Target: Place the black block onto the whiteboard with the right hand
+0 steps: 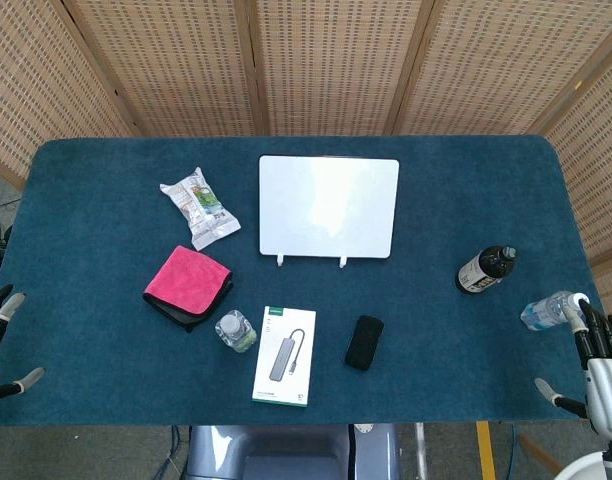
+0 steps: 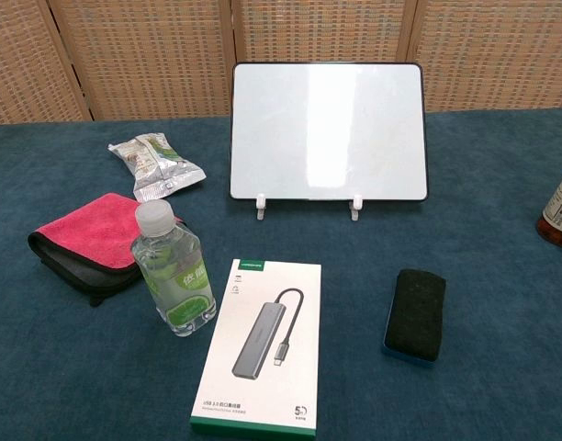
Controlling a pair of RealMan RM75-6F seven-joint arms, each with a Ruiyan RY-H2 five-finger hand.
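Note:
The black block lies flat on the blue table near its front edge, right of centre, with a blue underside showing in the chest view. The whiteboard stands propped on two small white feet at the back middle. My right hand hovers at the table's right front corner, fingers apart and holding nothing, far right of the block. My left hand shows only partly at the left edge, fingers spread and empty. Neither hand appears in the chest view.
A white product box lies left of the block, with a small clear bottle beside it. A pink cloth and a snack packet lie at left. A dark bottle and a clear bottle lie at right.

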